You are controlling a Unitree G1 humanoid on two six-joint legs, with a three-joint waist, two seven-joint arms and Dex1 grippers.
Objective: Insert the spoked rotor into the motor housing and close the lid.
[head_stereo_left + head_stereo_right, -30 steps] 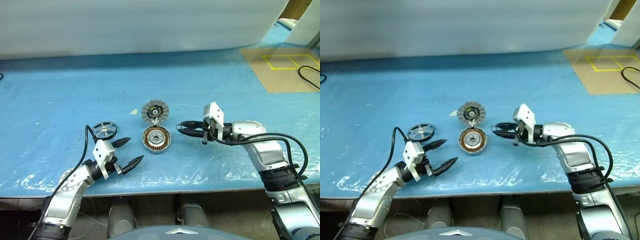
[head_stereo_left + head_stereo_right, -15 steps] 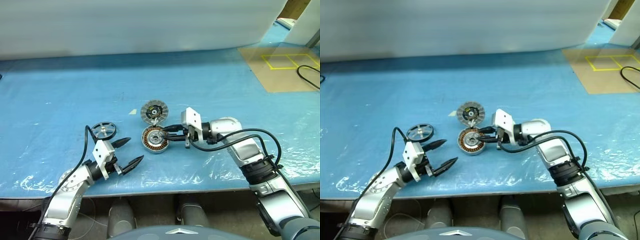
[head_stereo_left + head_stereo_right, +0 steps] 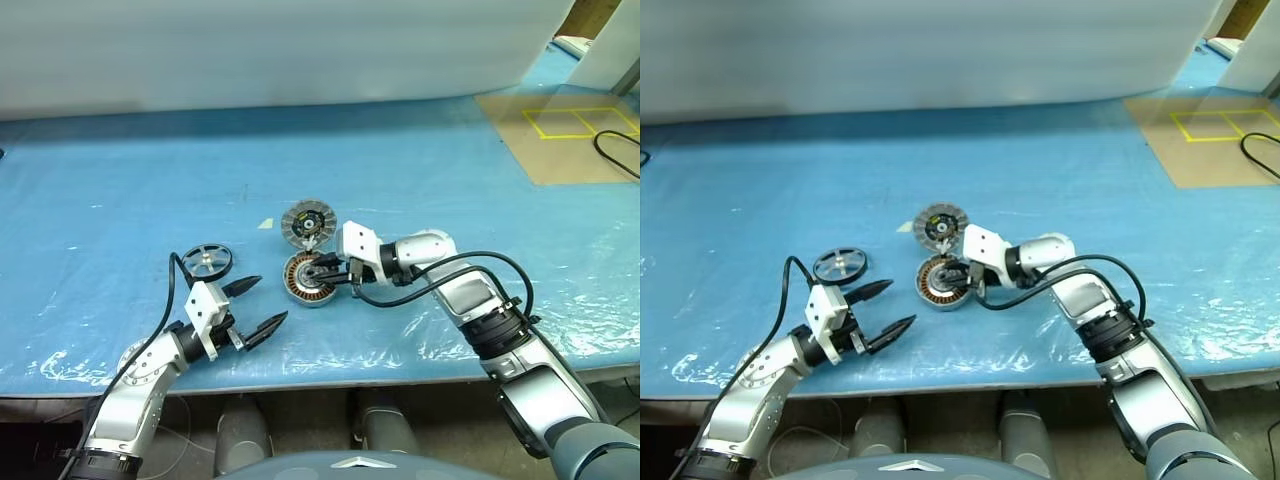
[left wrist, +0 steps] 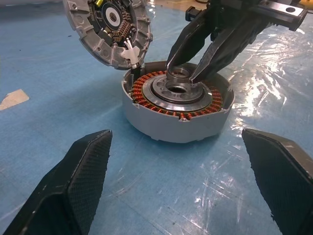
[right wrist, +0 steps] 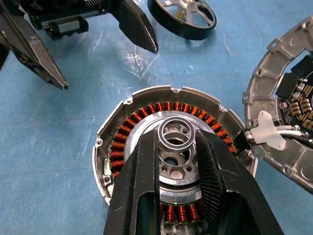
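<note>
The motor housing [image 3: 312, 278] lies open in the middle of the blue table, copper windings ringing its silver centre. Its ribbed grey lid [image 3: 308, 220] stands tilted open just behind it, joined by a white clip. My right gripper [image 3: 322, 266] reaches in from the right, shut on a small metal ring [image 5: 177, 122] held just over the housing's hub. The spoked rotor [image 3: 208, 261] lies flat to the housing's left. My left gripper [image 3: 270, 299] hovers open in front of the rotor, pointing at the housing [image 4: 176, 105], with nothing in it.
A brown board [image 3: 570, 130] with a yellow taped square lies at the back right, a black cable [image 3: 615, 150] curling on it. A white panel runs along the back. The table's front edge is close under both arms.
My right gripper swung left from beside the housing to over its centre and rolled a little. The left arm stayed put.
</note>
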